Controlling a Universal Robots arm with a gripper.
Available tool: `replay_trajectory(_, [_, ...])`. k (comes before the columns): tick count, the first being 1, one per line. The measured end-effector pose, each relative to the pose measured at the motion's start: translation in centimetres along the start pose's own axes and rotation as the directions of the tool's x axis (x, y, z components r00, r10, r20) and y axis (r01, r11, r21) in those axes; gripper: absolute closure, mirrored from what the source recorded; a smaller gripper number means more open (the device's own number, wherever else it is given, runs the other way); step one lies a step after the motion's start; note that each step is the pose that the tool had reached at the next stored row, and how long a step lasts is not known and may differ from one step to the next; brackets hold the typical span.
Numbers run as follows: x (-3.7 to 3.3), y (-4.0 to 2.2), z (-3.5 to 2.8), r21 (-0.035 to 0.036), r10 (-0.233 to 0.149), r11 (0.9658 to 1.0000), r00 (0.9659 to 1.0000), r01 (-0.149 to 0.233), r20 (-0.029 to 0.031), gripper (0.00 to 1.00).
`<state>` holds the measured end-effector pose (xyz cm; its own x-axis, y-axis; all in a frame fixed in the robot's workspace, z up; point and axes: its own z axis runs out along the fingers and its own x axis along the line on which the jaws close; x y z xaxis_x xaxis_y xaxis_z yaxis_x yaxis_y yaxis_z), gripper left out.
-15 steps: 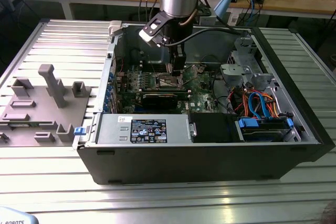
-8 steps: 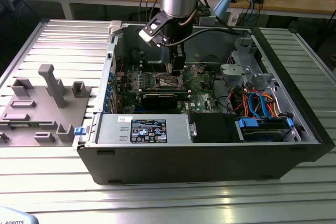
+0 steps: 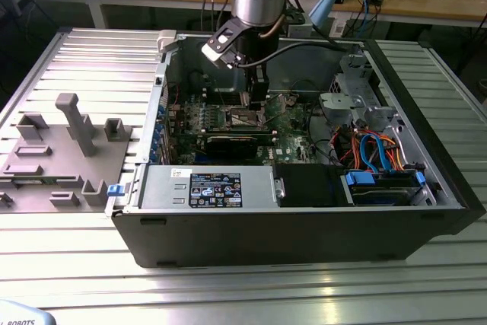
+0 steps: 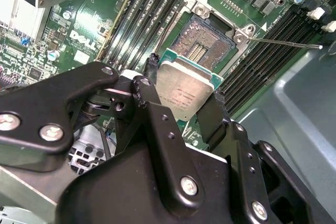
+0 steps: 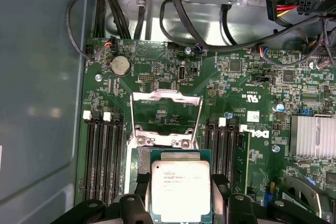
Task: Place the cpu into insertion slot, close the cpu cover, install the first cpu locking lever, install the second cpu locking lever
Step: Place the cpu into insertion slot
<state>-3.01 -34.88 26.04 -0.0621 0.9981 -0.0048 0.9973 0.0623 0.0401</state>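
- Right now your gripper [image 4: 185,81] has the cpu [image 4: 184,92] in its grasp. The jaws are closed only to the chip's width, with one black finger [image 4: 152,69] on each of two opposite edges.
- By my judgement the chip is light, stiff and fragile. Its metal lid looks smooth enough to slip, and the underside contacts must stay untouched. The bare edges, where you hold it, are the right place.
- In the second wrist view the chip lies flat between the jaws, silvery top up, its green border showing past the fingertips.
- The insertion slot [image 4: 206,45] lies open on the green motherboard [image 5: 157,72]. The chip overlaps its near edge and appears not yet seated, though you cannot tell the gap.
- In the first wrist view the cpu cover [image 5: 165,113] stands swung back, clear of the chip.
- In the exterior view the arm reaches down into the open computer case [image 3: 304,226].
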Motion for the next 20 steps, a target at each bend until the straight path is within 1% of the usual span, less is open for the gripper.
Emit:
replay_trajectory(4, [0.19, 0.0, 0.11, 0.0, 0.0, 1.0, 1.0, 0.0, -0.0003, 0.46])
replay_trajectory(6, [0.29, -0.01, 0.17, -0.0001, 0.0, 1.0, 1.0, 0.0, -0.0025, 0.46])
replay_trajectory(8, [0.36, -0.14, 0.23, -0.0005, 0.0, 1.0, 1.0, 0.0, -0.0098, 0.46])
replay_trajectory(9, [0.37, -0.22, 0.25, -0.0008, 0.001, 1.0, 0.9999, -0.001, -0.0146, 0.46])
replay_trajectory(10, [0.37, -0.3, 0.27, -0.0013, 0.001, 1.0, 0.9998, -0.001, -0.0215, 0.46])
replay_trajectory(11, [0.38, -0.35, 0.28, -0.0015, 0.001, 1.0, 0.9997, -0.001, -0.0254, 0.46])
replay_trajectory(12, [0.39, -0.42, 0.32, -0.0017, 0.001, 1.0, 0.9996, -0.001, -0.0279, 0.46])
replay_trajectory(18, [0.4, -0.71, 0.5, -0.002, 0.001, 1.0, 0.9994, -0.001, -0.0337, 0.46])
replay_trajectory(20, [0.4, -0.76, 0.54, -0.002, 0.001, 1.0, 0.9994, -0.002, -0.0347, 0.46])
